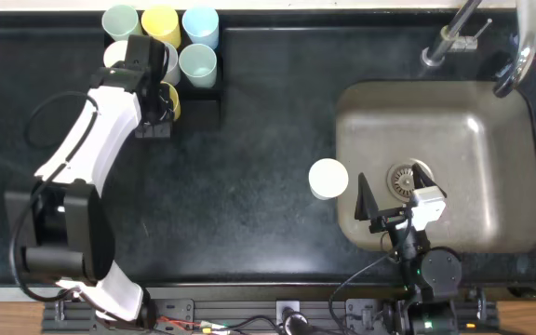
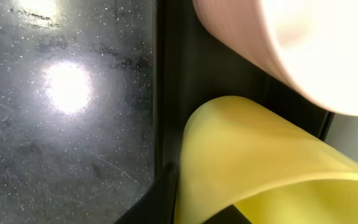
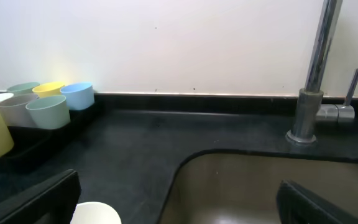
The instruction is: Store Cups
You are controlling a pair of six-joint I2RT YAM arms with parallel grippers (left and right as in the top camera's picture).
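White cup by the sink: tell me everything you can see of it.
The white cup is plain, smooth and plastic-looking, and round from above. It stands alone on the black speckled counter, at the rim of the sink on the side towards the tray. Whether its mouth faces up is unclear. Only the counter touches it. The open right gripper sits close beside it.

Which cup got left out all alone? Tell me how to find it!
Find the big metal sink on the right of the black counter. Just off its left rim, on the counter, stands one cup. It is white and alone, while the other cups crowd together in the tray at the far left.
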